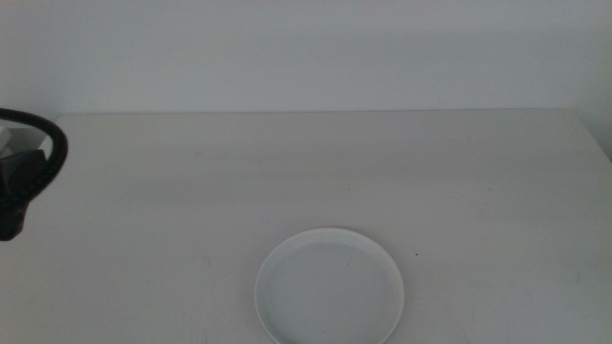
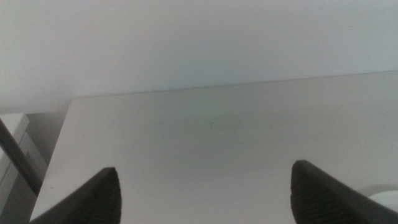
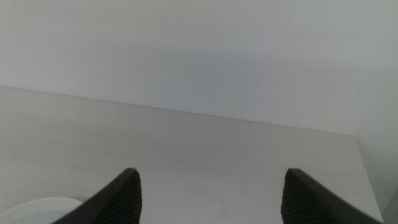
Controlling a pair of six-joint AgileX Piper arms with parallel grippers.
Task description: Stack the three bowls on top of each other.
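White bowl (image 1: 329,287) on table (image 1: 191,182), seemingly empty

White bowl (image 1: 329,285) (near rim) beyond the frame edge

I see one bowl (image 1: 329,286) on the table (image 1: 316,172), near the front edge and about midway between the sides, with open tabletop behind it up to the wall (image 1: 306,48). A dark arm part (image 1: 27,177) sits at the table's left edge, well apart from the bowl
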